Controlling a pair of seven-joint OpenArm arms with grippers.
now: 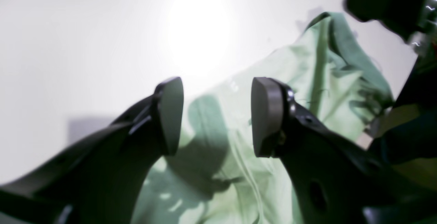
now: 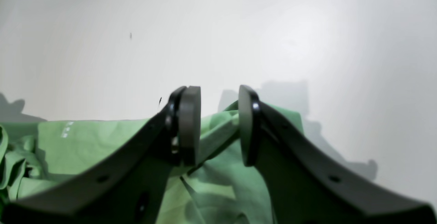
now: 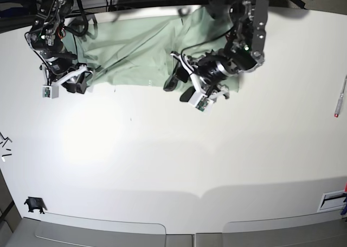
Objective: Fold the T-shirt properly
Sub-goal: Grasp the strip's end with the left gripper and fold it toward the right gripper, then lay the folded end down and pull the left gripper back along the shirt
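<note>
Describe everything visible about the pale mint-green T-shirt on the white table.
The pale mint-green T-shirt is thin, soft fabric, lying spread but wrinkled along the far edge of the white table. Its near edge runs fairly straight; one end is bunched into folds. The right gripper sits at one corner with cloth between its pads; the left gripper hangs open above the other end.

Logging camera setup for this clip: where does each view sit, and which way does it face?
Left wrist: rides the arm, looking past the open left hand onto the T-shirt.
Right wrist: behind the right hand, fingers parted, facing shirt edge and table.
Base: overhead, looking down; both arms show.
All three share the T-shirt.
</note>
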